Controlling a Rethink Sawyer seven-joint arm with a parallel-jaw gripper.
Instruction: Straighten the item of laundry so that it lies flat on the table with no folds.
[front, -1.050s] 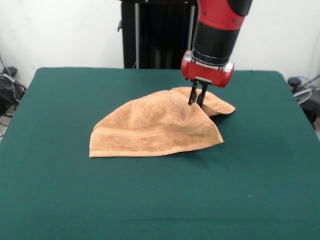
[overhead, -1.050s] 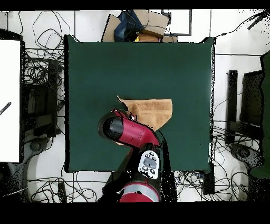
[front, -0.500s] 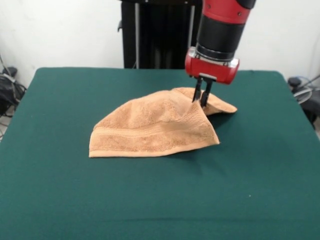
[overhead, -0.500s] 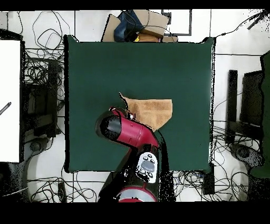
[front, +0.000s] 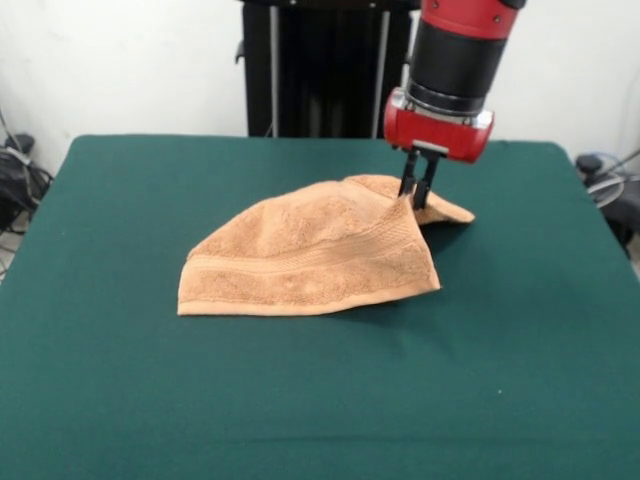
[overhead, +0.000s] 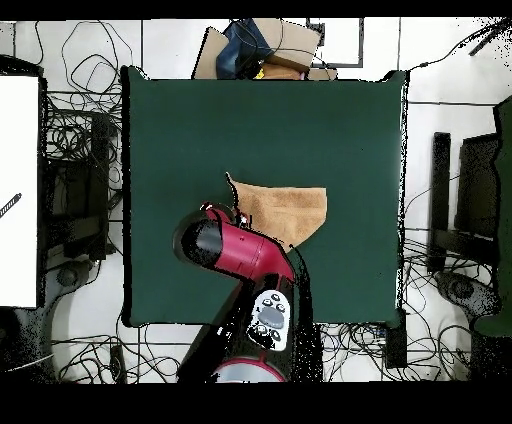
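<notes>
Here we see the gripper (front: 418, 197) clenched on a raised fold of the towel (front: 310, 258), which lies folded at the centre of the table (front: 120, 380). Against the earlier frame, we note the gripper farther right and the fold drawn with it.

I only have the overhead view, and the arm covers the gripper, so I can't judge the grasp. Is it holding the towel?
Observer: Yes. In the front view the gripper is shut, pinching a ridge of the towel.
Operator: Is the cloth lifted there?
Observer: It rises like a tent to the pinch, while its front edge rests on the table.
Operator: Any fold left?
Observer: Yes, the cloth lies doubled just beyond the pinch.
</notes>
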